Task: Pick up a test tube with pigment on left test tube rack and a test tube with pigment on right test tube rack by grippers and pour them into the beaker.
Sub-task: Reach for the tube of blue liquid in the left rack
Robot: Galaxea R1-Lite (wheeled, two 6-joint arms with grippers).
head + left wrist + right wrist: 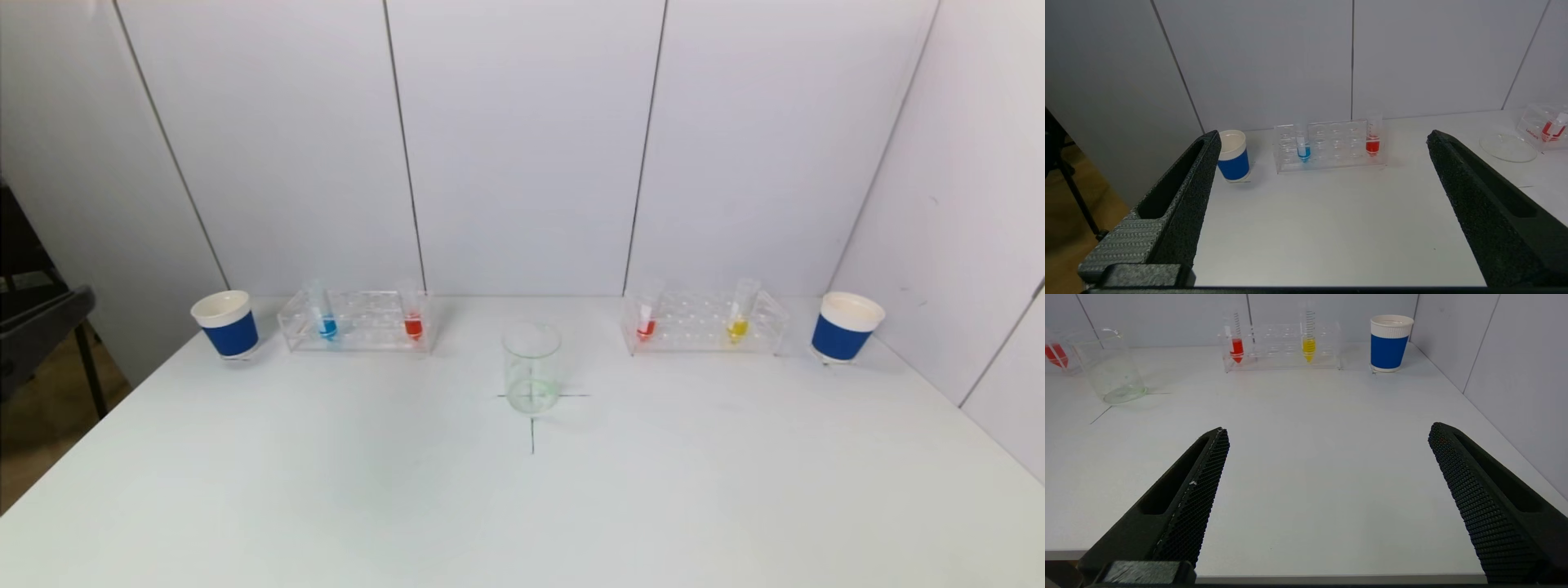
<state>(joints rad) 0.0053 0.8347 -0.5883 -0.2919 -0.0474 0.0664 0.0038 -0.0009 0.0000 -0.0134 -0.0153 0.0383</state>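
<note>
From my head camera of my arms only the left gripper's fingertip shows, at the left edge. A clear beaker (531, 367) stands upright at the middle of the frame on a thin cross mark drawn on the white table (326, 490). Left of centre is the left rack (357, 320), holding a blue tube (326, 314) towards its left end and a red tube (413, 314) at its right end. Right of centre is the right rack (704, 322), with a red-tipped tube (647, 317) at its left end and a yellow tube (740, 314) further right. A blue-banded paper cup (226, 324) sits at the far left of that row and a matching second cup (846, 327) at the far right.

In my left wrist camera, my left gripper (1323, 141) is spread wide with nothing between its black fingers (1180, 204), which fill the lower corners of the frame. It hangs over the near table, well apart from the left rack, seen at the middle of the frame with its blue and red tubes upright. The paper cup is just left of the rack; the beaker's rim shows at the right edge.

In my right wrist camera, my right gripper (1329, 430) is likewise spread wide and holds nothing. The right rack is at the upper middle of the frame, well apart from the fingertips, with the second cup to its right and the beaker at the upper left.
</note>
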